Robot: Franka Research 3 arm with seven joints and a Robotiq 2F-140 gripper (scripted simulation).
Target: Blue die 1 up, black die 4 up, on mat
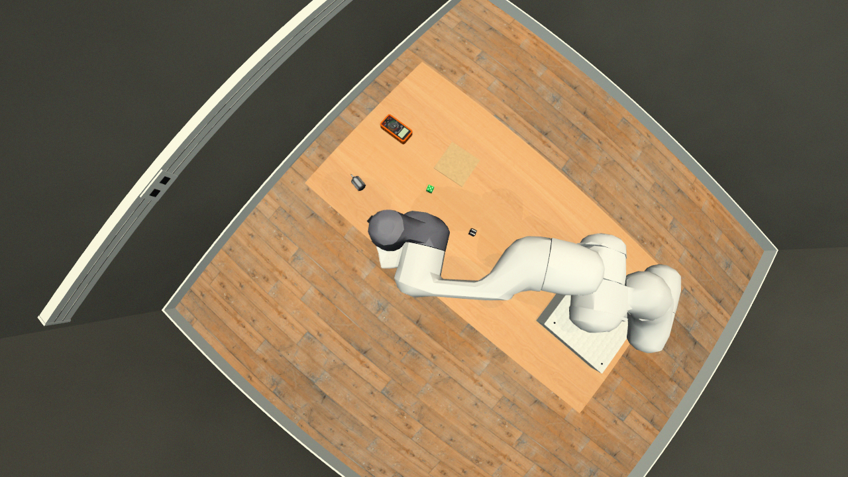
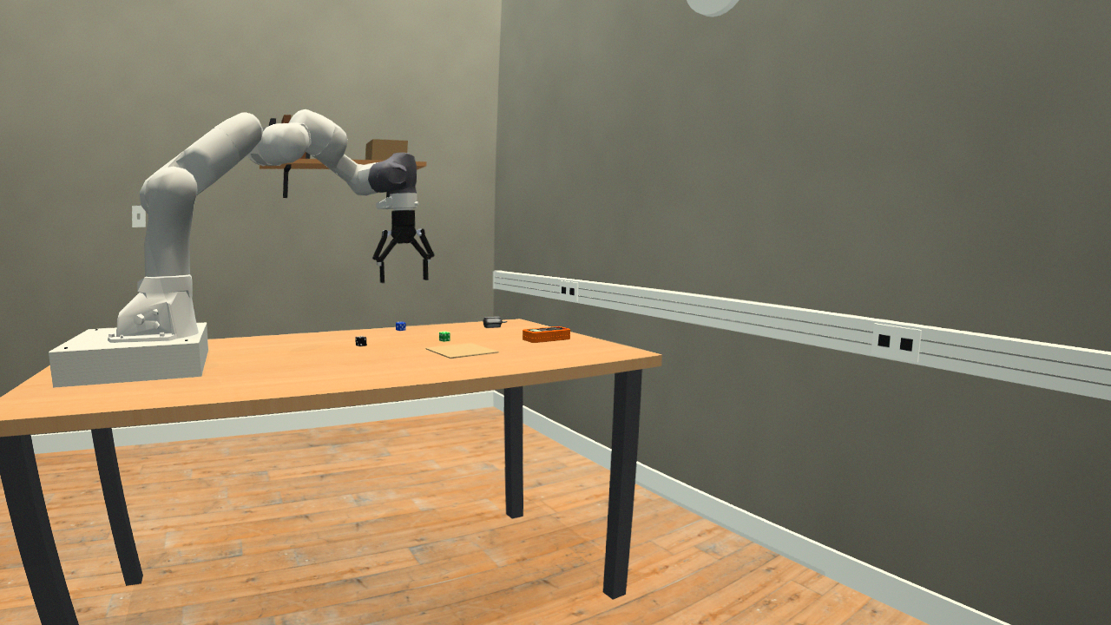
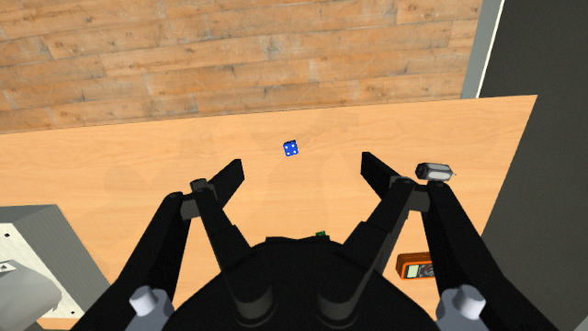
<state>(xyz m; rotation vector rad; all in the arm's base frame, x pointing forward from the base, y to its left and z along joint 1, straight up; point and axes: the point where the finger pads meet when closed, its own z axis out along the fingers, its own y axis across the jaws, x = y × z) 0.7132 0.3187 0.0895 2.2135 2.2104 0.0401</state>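
an orange multimeter [image 1: 395, 128] [image 2: 546, 334] [image 3: 414, 266] lies face up on the wooden table [image 1: 557, 379] [image 2: 272, 380] [image 3: 69, 161], well apart from a small grey motor [image 1: 358, 182] [image 2: 492, 321] [image 3: 435, 172] on its side. a wall shelf [image 2: 349, 163] bears a brown box [image 2: 386, 148]; a pale rail [image 1: 195, 139] [image 2: 738, 309] with sockets runs along the grey wall [image 2: 815, 171].

The end effector [image 2: 404, 272] hangs wide open, well above the table [image 2: 325, 372], pointing down. On the table lie a black die [image 2: 361, 341], a blue die [image 2: 400, 326] and a green die [image 2: 444, 336], all off the thin mat [image 2: 462, 351]. An orange multimeter [image 2: 546, 334] and a small dark motor-like object [image 2: 492, 321] lie toward the far right end.
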